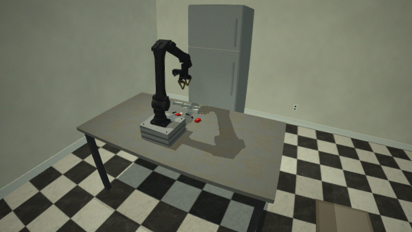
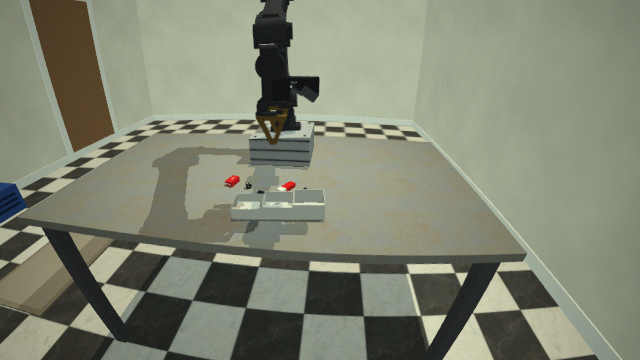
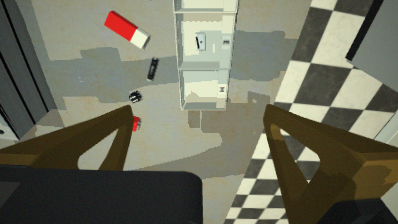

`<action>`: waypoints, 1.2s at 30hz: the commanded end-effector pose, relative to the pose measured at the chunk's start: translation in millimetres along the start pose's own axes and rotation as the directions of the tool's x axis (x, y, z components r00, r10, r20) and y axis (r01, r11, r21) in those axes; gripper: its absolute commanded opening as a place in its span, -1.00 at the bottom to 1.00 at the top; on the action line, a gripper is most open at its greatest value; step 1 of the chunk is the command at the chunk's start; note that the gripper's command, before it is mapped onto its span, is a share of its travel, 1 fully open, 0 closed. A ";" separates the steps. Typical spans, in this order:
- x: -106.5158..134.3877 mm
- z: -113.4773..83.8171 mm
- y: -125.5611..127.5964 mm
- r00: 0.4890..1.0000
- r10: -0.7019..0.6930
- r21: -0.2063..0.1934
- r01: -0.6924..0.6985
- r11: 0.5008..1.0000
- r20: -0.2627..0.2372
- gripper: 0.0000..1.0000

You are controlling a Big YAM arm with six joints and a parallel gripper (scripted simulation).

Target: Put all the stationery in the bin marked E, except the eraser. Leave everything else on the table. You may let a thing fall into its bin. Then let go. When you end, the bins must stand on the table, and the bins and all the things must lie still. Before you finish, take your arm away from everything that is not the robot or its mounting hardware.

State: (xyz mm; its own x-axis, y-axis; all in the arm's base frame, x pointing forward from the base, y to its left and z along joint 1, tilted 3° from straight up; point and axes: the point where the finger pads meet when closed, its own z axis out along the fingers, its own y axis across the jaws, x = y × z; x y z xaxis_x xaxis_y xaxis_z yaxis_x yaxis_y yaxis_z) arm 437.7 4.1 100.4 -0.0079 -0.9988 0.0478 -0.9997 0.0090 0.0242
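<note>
The gripper [image 3: 197, 132] hung high above the table [image 2: 400, 200], fingers spread to their widest and holding nothing. Below and ahead lay the row of bins [image 3: 205, 55]. Left of the bins a small dark stick, possibly a marker [image 3: 152, 68], lay with its long axis running away from the fingers, parallel to the bins. The red-and-white eraser [image 3: 127, 29] lay farther left.

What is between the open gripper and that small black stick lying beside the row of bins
Nothing visible. The gripper hangs open and empty high above the table, and the black stick lies in the open beside the bin row, with only air between them.
</note>
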 end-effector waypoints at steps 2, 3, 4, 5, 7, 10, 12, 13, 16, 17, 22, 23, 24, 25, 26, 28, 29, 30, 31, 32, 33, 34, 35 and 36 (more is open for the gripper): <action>-1.7 -17.0 -13.7 1.000 0.002 0.043 -0.002 0.999 0.006 1.00; -1.7 -17.0 -13.8 1.000 0.002 0.043 -0.002 0.999 0.006 1.00; -1.7 -17.1 -13.8 1.000 0.002 0.043 -0.002 0.999 0.006 1.00; -1.8 -17.1 -13.9 1.000 0.002 0.043 -0.002 0.999 0.006 1.00; -1.8 -17.2 -14.0 1.000 0.002 0.043 -0.002 0.999 0.006 1.00; -1.9 -17.3 -14.2 1.000 0.002 0.043 -0.002 0.999 0.006 1.00; -1.9 -17.4 -14.3 1.000 0.002 0.043 -0.002 0.999 0.006 1.00; -2.0 -17.4 -14.4 1.000 0.002 0.043 -0.002 0.999 0.006 1.00; -7.3 -20.0 -22.1 1.000 0.003 0.041 -0.003 0.999 0.008 1.00; -2.0 -17.5 -14.5 1.000 0.002 0.043 -0.002 0.999 0.006 1.00; -7.4 -20.0 -22.3 1.000 0.003 0.041 -0.003 0.999 0.008 1.00; -2.1 -17.6 -14.8 1.000 0.002 0.043 -0.002 0.999 0.006 1.00; -2.1 -17.6 -14.8 1.000 0.002 0.043 -0.002 0.999 0.006 1.00; -2.1 -17.6 -14.8 1.000 0.002 0.043 -0.002 0.999 0.006 1.00; -2.1 -17.5 -14.9 1.000 0.002 0.043 -0.002 0.999 0.006 1.00; -2.2 -17.5 -14.9 1.000 0.002 0.043 -0.002 0.999 0.006 1.00; -7.8 -20.0 -22.6 1.000 0.002 0.041 -0.002 0.999 0.008 1.00; -2.2 -17.5 -15.0 1.000 0.002 0.043 -0.002 0.999 0.006 1.00; -2.2 -17.5 -15.0 1.000 0.002 0.043 -0.002 0.999 0.006 1.00; -2.2 -17.5 -15.0 1.000 0.002 0.043 -0.002 0.999 0.006 1.00; -2.2 -17.5 -15.0 1.000 0.002 0.043 -0.002 0.999 0.006 1.00; -7.5 -20.0 -23.2 1.000 0.003 0.044 -0.003 0.999 0.008 1.00; -2.2 -17.5 -15.1 1.000 0.002 0.043 -0.002 0.999 0.006 1.00; -2.3 -17.4 -15.1 1.000 0.002 0.043 -0.002 0.999 0.006 1.00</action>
State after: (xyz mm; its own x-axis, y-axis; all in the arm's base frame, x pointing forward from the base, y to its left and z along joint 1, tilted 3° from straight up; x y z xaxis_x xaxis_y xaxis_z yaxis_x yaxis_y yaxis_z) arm 438.9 4.6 102.1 -0.0085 -0.9988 0.0478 -0.9997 0.0095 0.0220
